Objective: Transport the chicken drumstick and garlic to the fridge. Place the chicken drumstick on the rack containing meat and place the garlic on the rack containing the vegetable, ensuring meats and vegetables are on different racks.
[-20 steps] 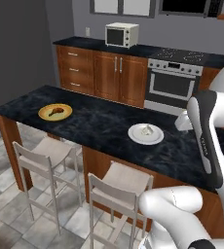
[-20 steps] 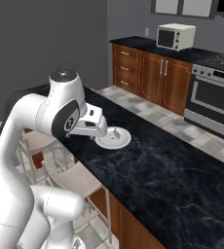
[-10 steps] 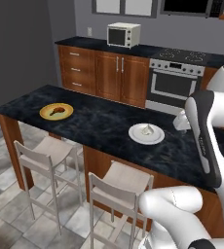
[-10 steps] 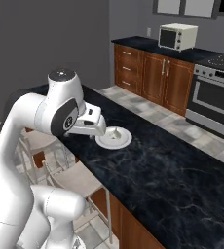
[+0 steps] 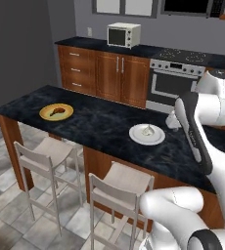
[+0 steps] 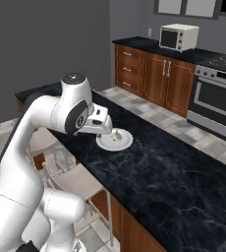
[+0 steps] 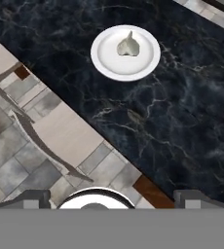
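The garlic (image 5: 147, 130), an off-white bulb, lies on a white plate (image 5: 140, 138) in the middle of the dark island counter. In the hand view the garlic (image 7: 127, 45) and its plate (image 7: 106, 65) lie ahead, well beyond the open gripper (image 7: 112, 197). The gripper (image 5: 171, 121) hovers just right of the plate, above the counter, holding nothing. From the right base view the gripper (image 6: 104, 129) hangs beside the garlic (image 6: 116, 134). The chicken drumstick (image 5: 57, 110) rests on a yellow plate (image 5: 48, 117) at the counter's left end. The fridge and its racks are out of view.
Two pale stools (image 5: 43, 151) (image 5: 129, 178) stand along the counter's near side. Behind the island run wooden cabinets with a microwave (image 5: 123, 34) and an oven (image 5: 175, 85). Bare counter stretches to the right of the white plate (image 6: 174, 172).
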Motion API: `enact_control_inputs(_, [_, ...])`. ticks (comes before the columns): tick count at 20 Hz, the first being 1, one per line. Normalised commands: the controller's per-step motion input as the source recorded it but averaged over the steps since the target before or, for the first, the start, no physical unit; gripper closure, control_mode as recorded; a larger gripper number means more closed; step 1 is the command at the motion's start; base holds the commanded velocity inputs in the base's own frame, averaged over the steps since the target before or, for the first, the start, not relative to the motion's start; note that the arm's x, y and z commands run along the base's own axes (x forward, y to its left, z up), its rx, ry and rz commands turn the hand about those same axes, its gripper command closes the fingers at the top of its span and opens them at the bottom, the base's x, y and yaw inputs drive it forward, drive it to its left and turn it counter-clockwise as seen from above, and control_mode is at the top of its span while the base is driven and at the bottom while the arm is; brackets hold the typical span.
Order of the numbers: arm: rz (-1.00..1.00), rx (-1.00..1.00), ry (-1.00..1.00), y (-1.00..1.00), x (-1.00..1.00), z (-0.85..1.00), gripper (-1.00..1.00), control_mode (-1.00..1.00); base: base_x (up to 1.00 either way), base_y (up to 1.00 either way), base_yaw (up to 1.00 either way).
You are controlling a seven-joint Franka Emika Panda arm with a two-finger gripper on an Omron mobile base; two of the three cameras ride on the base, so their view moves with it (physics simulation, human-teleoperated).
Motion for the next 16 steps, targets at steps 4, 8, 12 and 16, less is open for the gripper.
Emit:
enact_control_inputs(4, [0.0,-0.02,0.02,0.0,0.99,-0.58,-1.0,-1.0,0.0,0.0,0.0])
enact_control_inputs(8, [0.0,0.0,0.0,-0.16,0.85,-0.41,-1.0,-1.0,0.0,0.0,0.0])
enact_control_inputs(12, [0.0,-0.01,0.0,-0.11,0.76,-0.49,-1.0,-1.0,0.0,0.0,0.0])
enact_control_inputs(16, [0.0,-0.01,0.0,-0.01,0.81,-0.46,-1.0,-1.0,0.0,0.0,0.0])
